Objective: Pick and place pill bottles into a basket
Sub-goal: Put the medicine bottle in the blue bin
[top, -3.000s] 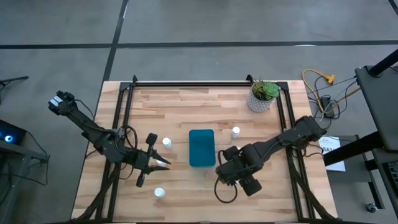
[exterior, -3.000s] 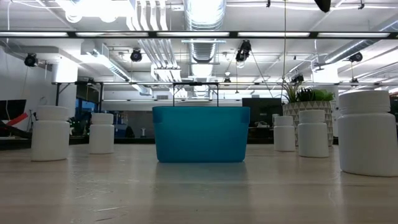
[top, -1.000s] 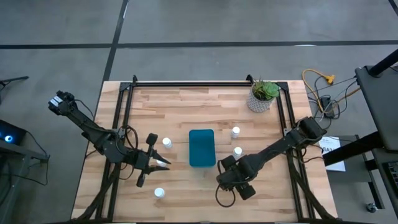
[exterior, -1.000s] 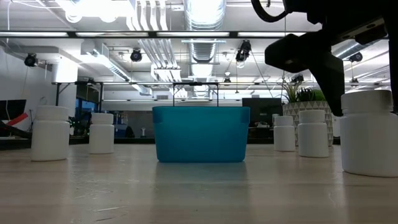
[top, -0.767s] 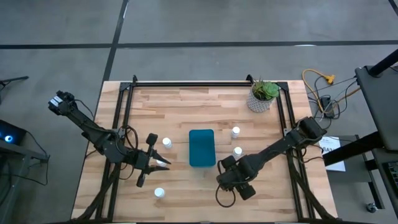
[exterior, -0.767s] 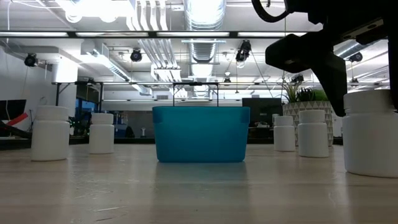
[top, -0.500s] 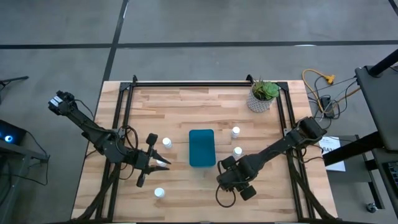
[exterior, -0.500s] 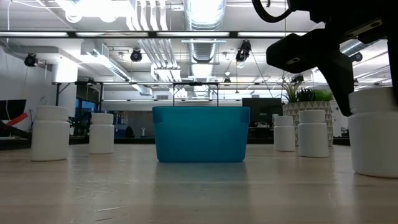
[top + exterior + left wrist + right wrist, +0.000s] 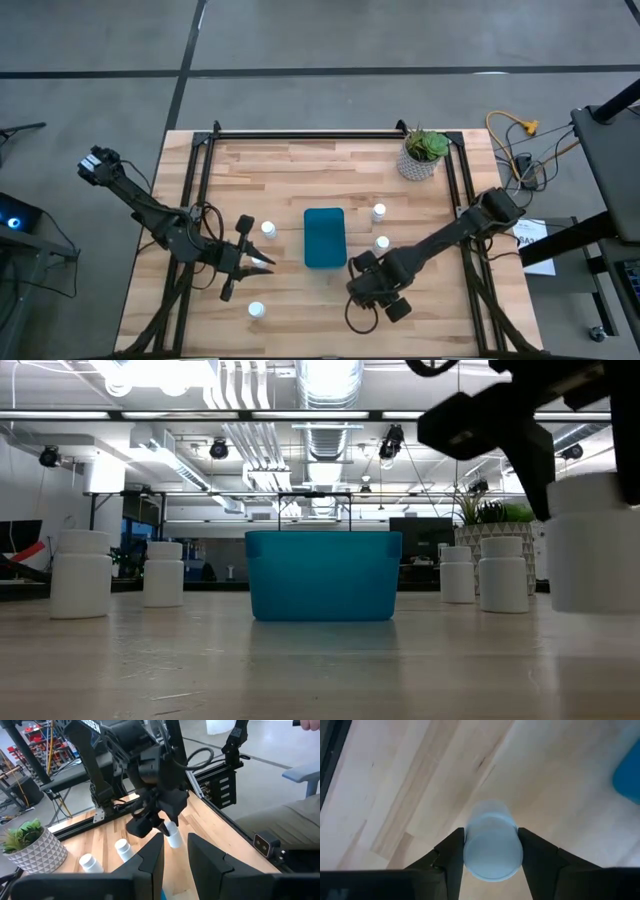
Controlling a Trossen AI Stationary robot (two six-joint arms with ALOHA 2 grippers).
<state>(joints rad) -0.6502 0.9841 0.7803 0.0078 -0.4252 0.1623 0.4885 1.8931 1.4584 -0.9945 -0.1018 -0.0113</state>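
My right jaws [image 9: 491, 851] are clamping a pill bottle [image 9: 492, 842], holding it just off the bench [image 9: 410, 775]; my left jaws [image 9: 175, 851] are waiting slightly parted, empty.

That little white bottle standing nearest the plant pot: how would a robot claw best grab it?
Probably from straight above, fingers closing on opposite sides of the pill bottle body below its cap. It stands upright and round, with open table around it. The right gripper holds another bottle exactly so, by its sides.
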